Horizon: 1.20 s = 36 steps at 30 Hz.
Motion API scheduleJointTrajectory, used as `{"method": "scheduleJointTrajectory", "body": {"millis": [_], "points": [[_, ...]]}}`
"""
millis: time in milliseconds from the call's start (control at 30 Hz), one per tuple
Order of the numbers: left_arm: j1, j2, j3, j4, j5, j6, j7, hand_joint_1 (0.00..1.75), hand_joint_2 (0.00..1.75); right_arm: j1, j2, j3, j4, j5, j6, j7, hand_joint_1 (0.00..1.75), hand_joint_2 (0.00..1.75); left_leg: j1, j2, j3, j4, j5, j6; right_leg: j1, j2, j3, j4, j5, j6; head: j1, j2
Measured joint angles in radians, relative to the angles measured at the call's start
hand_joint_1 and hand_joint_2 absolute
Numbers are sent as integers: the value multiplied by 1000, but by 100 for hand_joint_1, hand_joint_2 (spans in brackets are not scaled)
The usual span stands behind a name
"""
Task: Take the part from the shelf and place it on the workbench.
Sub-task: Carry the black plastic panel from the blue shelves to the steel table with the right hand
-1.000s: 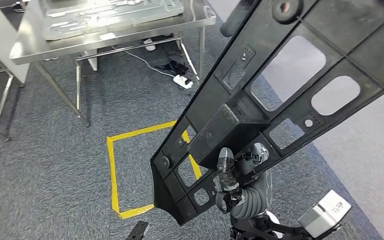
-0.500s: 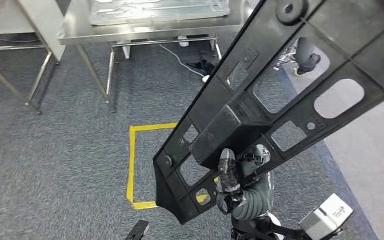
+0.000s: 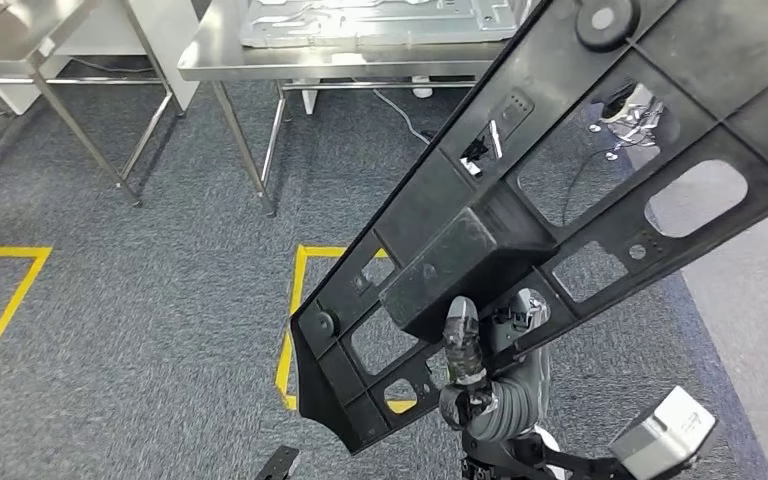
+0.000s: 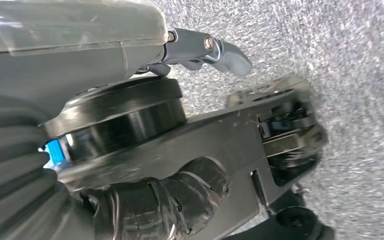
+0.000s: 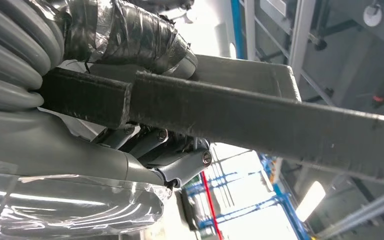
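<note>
Head view: holding a long black part up in the air, slanting from the lower middle toward the upper right corner, well above the grey carpet. Gripping it near its lower end with the right hand, thumb lying up against a raised black block on the part, other fingers going behind the frame. Showing many cut-out windows and small holes along the part. Standing beyond, at the top of the picture, a steel tabletop on thin legs, carrying a flat grey metal panel. Standing at the upper left, a second steel table. Lying on the carpet, yellow tape marking a square just beside the lower end of the part, and more yellow tape at the left. Running under the tabletop, a white cable.

Left wrist view: looking past the left hand at the grey carpet. Curling a taped dark finger inward beside a black body part, another grey finger sticking out higher. Holding nothing visible; cannot tell for sure whether the fingers are together or apart.

Right wrist view: clamping the right hand on the part, a dark bar crossing the picture. Pressing the taped thumb on one side of the bar, grey fingers closing on the other side. Behind, showing bright ceiling lights and blue and grey shelf frames.
</note>
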Motion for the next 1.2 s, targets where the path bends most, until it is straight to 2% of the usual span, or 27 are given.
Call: {"method": "scheduleJointTrajectory", "body": {"millis": [33,67,100,133,200,233,333,367,433,500,533,567,600,667,700,733,800,867,900,933,1000,1033,1067,1100,1133,1167,1200], "points": [[-1,0,0,0,1,-2,-2,0,175,1,0,0,0,-4,0,-1,175,175,1,3,-18,31,-3,-1,1,-7,2,0,-3,-1,0,0],[-1,1,0,0,1,-3,-3,0,175,1,0,0,0,-6,0,-1,175,175,1,4,-17,27,12,-1,2,-12,4,0,-5,-1,0,0],[0,1,0,0,2,-5,-4,0,175,1,0,0,0,-8,0,-1,175,175,1,6,2,-14,40,1,2,-16,8,0,-8,0,0,0],[0,2,0,0,4,-7,-4,0,175,1,0,0,-1,-9,0,-1,175,175,1,8,37,-82,72,4,2,-19,12,0,-11,2,0,0],[0,3,0,0,8,-11,-4,0,175,0,0,0,-2,-10,0,-4,175,175,-5,14,98,-196,104,13,5,-22,18,-1,-18,10,0,0],[0,3,0,0,9,-12,-4,0,175,0,0,0,-2,-10,0,-6,175,175,-9,16,113,-225,104,19,5,-23,20,-3,-21,16,1,0],[2,3,0,0,9,-16,-4,0,175,-1,0,0,-3,-13,0,-12,175,175,-13,10,130,-246,97,41,4,-25,25,6,-13,35,2,0],[2,3,0,0,10,-17,-4,0,175,-2,0,0,-3,-14,0,-13,175,175,-12,8,139,-251,96,49,3,-24,21,25,-18,39,3,0],[2,2,0,0,10,-18,-4,0,175,-3,0,0,-3,-15,-1,-14,175,175,-11,7,154,-256,91,60,2,-18,-19,105,-63,43,7,0],[1,2,0,0,10,-19,-4,0,175,-2,0,0,-3,-15,-1,-14,175,175,-13,6,160,-255,84,66,3,-13,-95,227,-115,46,10,0],[2,2,0,0,10,-19,-4,0,175,-1,0,0,-3,-16,-1,-14,175,175,-14,5,163,-254,81,67,3,-12,-125,265,-122,46,10,0],[3,2,0,0,10,-19,-4,0,175,0,0,0,-3,-16,-1,-14,175,175,-14,3,167,-253,76,66,3,-12,-139,269,-109,46,10,0],[3,2,0,0,10,-19,-4,0,175,0,-1,0,-3,-16,-1,-14,175,175,-14,1,174,-252,71,65,3,-11,-132,234,-75,45,10,0],[3,2,0,0,10,-20,-4,0,175,0,-1,0,-3,-16,-1,-14,175,175,-14,-3,189,-250,58,60,3,-10,-88,108,7,41,11,0],[3,2,0,0,10,-20,-4,0,175,-1,-1,0,-3,-17,-1,-14,175,175,-14,-5,193,-247,52,56,5,-9,-69,54,21,38,11,0],[1,2,0,0,10,-21,-4,0,175,-1,-1,0,-3,-17,-1,-14,175,175,-15,-6,195,-246,46,50,7,-8,-57,23,27,33,12,0],[1,2,0,0,10,-22,-5,0,175,0,-2,0,-3,-17,-1,-14,175,175,-16,-7,198,-240,40,39,12,-8,-51,7,16,21,13,0],[1,2,0,0,10,-22,-5,0,175,0,-1,0,-3,-18,-1,-14,175,175,-15,-5,201,-227,31,29,9,-8,-36,3,20,8,13,0],[0,2,0,0,10,-23,-5,0,175,-1,-1,0,-3,-18,0,-14,175,175,-13,-3,190,-203,21,25,8,-9,-27,1,17,3,10,0],[0,2,0,0,10,-23,-5,0,175,-1,-1,0,-3,-18,0,-15,175,175,-11,0,165,-159,7,21,6,-10,-17,0,14,-2,9,0],[-1,1,0,0,10,-27,-7,0,175,-2,-1,0,-3,-18,0,-15,175,175,-8,5,89,-38,-30,14,7,-13,-4,-1,3,-7,4,0],[-2,1,0,0,10,-28,-7,0,175,-1,-1,0,-3,-18,0,-14,175,175,-7,6,53,8,-45,12,8,-13,3,-1,-3,-8,5,0],[-2,2,0,0,10,-29,-8,0,175,-1,-1,0,-3,-18,0,-14,175,175,-6,7,29,26,-46,12,9,-12,12,-1,-11,-8,4,0],[-1,2,0,0,11,-30,-7,0,175,-1,-1,0,-2,-18,0,-14,175,175,-6,8,22,11,-29,12,9,-12,23,-1,-19,-7,5,0],[-1,2,0,0,11,-30,-7,0,175,-1,-1,0,-2,-18,0,-14,175,175,-6,9,30,-34,7,15,9,-11,36,-1,-28,-7,4,0],[0,3,0,0,11,-30,-6,0,175,-1,-1,0,-2,-18,0,-14,175,175,-7,10,47,-99,57,20,9,-11,46,-2,-38,-5,5,0],[1,3,0,0,11,-30,-6,0,175,-1,-1,0,-2,-18,0,-14,175,175,-11,12,61,-153,86,25,10,-11,57,-3,-48,-1,6,0]]}}
